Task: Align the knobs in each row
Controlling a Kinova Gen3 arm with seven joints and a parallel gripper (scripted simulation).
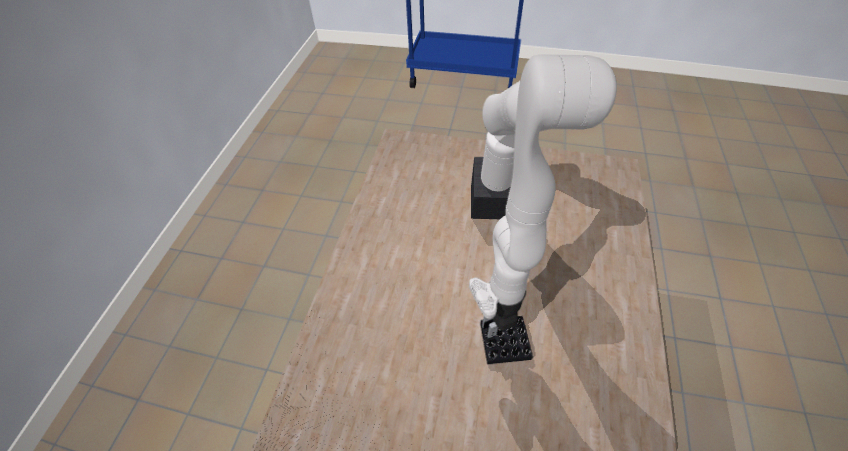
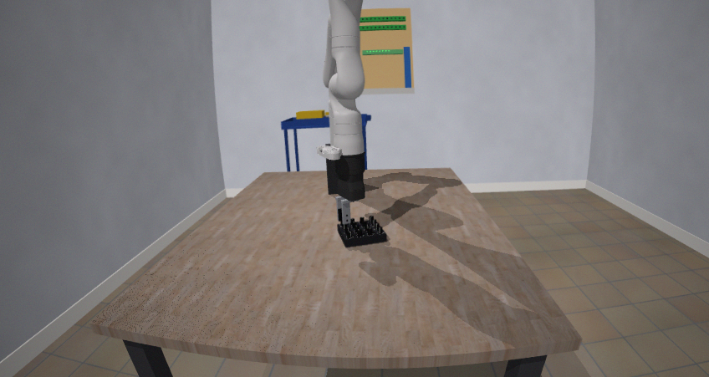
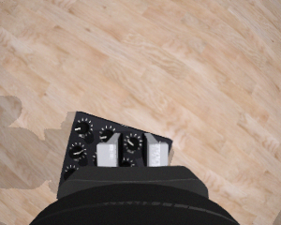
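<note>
1. On the table [image 1: 386,327] [image 2: 248,273] [image 3: 201,70], under my gripper [image 1: 492,332] [image 2: 343,222] [image 3: 132,144], sits the knob box [image 1: 508,360] [image 2: 365,241] [image 3: 91,146].
2. My 2 fingers stand partly spread, 1 on each side of a nearby knob [image 3: 133,142] in the wrist view. I see gaps beside it, so I judge I pinch nothing.
3. I expect that knob to be light, stiff and perhaps slick. I would take it low on its side, centred, with 2 even pads, and twist about its own axis.
4. Tilting or pushing could slide the box or nudge neighbouring knobs; forcing past an end stop could strain the knob.
5. My count: 1 box, 1 table, 2 fingers. At least 7 knobs show wholly or partly in the wrist view; I cannot count all 4 rows there. Their names are too small to read.
</note>
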